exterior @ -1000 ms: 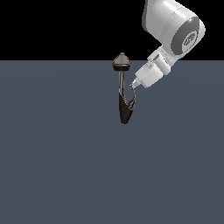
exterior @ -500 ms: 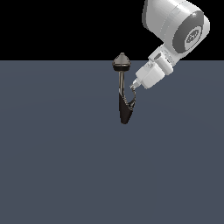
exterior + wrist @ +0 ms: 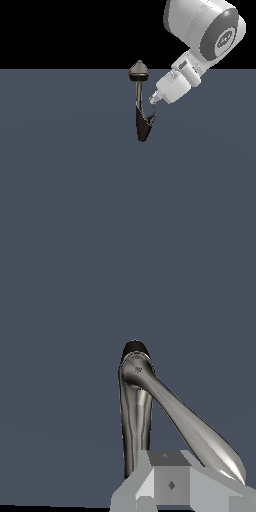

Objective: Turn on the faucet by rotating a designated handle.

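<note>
The faucet [image 3: 142, 107] stands about midway across the exterior view, on a flat slate-grey surface [image 3: 75, 190] that fills the lower part of the picture, with black above it. Its grey cone-shaped cap [image 3: 139, 71] is the highest part and sits right at the line where the surface meets the black. Below the cap a thin straight stem [image 3: 139, 94] runs down into the dark tapered body [image 3: 143, 127], which narrows to a point at its lower end.

The handle [image 3: 149, 116], a thin light silver curved prong, branches from the body on the exterior view's right of the stem.

The white arm [image 3: 205, 27] reaches in from above and to the exterior view's right of the faucet. The claw [image 3: 153, 100] at its end is just beside the stem, below the cap and right above the handle. It looks to be touching or nearly touching the faucet there, but the exterior view is too small to tell which. How far open the claw is cannot be told, nor whether it has hold of anything.

In the wrist view the faucet [image 3: 135, 416] shows close up as two shiny metal limbs meeting at a rounded joint with a dark end. One limb is straight; the other [image 3: 195, 431] is broader and tapers to a point. A pale grey block of the claw [image 3: 170, 486] lies in front of both.
</note>
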### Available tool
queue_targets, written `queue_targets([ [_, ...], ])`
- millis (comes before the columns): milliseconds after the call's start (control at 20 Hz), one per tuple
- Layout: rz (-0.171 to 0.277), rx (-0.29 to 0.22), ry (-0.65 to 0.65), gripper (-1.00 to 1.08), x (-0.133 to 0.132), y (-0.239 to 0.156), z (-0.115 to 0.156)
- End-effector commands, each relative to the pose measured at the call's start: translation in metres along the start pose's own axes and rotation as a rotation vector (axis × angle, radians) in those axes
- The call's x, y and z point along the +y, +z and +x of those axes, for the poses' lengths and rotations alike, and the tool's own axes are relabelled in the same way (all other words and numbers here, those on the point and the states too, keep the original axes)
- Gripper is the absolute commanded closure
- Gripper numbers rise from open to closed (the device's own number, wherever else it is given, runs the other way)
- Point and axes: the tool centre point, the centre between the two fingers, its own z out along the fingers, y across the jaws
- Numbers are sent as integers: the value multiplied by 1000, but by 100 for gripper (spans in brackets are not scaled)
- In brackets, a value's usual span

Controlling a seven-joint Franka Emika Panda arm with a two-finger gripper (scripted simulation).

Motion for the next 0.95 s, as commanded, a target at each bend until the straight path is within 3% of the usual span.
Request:
queue_targets([
  [0, -12, -4, 10, 108, 14, 1, 7],
  [300, -16, -6, 9, 108, 35, 2, 13],
  [400, -6, -5, -9, 108, 26, -1, 4],
  [900, -16, -6, 8, 108, 55, 2, 65],
])
